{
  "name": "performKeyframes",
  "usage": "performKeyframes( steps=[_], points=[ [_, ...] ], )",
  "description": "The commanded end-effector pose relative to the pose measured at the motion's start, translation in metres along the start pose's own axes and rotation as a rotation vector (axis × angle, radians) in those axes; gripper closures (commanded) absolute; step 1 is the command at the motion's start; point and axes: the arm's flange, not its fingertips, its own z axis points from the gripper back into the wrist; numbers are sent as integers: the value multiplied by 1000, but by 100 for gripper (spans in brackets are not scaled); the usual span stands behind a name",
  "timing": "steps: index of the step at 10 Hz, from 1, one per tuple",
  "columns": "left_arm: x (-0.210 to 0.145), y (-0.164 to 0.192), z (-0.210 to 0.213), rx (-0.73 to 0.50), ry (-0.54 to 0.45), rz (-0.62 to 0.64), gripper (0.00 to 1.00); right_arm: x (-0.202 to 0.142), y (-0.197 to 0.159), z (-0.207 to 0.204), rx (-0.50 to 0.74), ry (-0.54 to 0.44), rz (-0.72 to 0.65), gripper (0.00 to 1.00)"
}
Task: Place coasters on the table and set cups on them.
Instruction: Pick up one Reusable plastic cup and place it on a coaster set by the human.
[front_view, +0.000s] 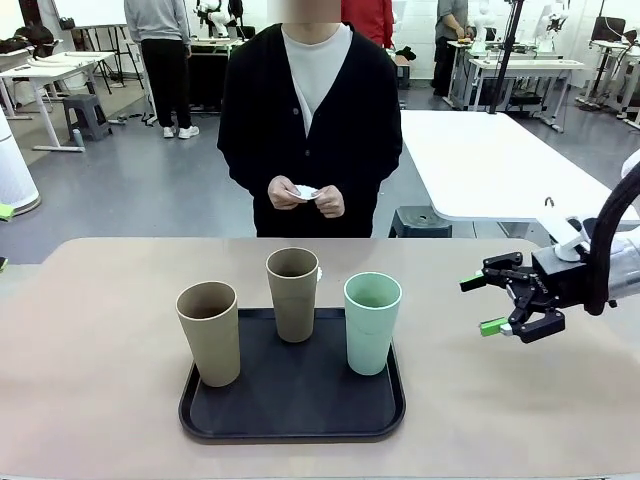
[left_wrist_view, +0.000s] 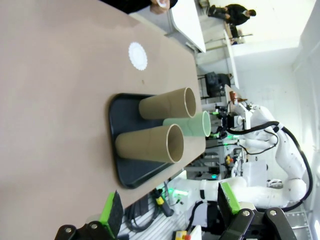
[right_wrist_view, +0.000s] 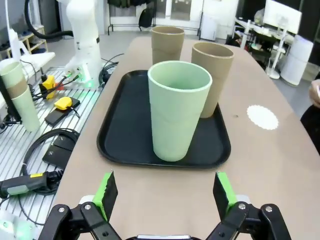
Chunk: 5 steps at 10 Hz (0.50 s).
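Observation:
Three cups stand upright on a black tray (front_view: 290, 425): a tan one (front_view: 210, 332) at the left, a tan one (front_view: 293, 293) at the back and a mint green one (front_view: 372, 322) at the right. One white scalloped coaster (right_wrist_view: 262, 117) lies on the beige table (front_view: 100, 340) beyond the tray, also seen as the coaster (left_wrist_view: 137, 55) in the left wrist view. The person holds more white coasters (front_view: 307, 192) in both hands at the far side. My right gripper (front_view: 481, 304) hovers open to the right of the green cup (right_wrist_view: 177, 107). My left gripper (left_wrist_view: 170, 207) is open, with nothing between its fingers.
A white table (front_view: 500, 160) stands behind at the right. Off the table's near edge lie cables, a yellow device (right_wrist_view: 62, 103) and a spare stack of cups (right_wrist_view: 20, 95). Bare tabletop lies on both sides of the tray.

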Motion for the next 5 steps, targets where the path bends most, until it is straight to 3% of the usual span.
performKeyframes(
  steps=[1,5],
  points=[
    [-1,1,1,-7,-3,0,0,5,3,5,11,-1,22,0],
    [-1,1,1,-7,-3,0,0,5,3,5,11,-1,22,0]
  ],
)
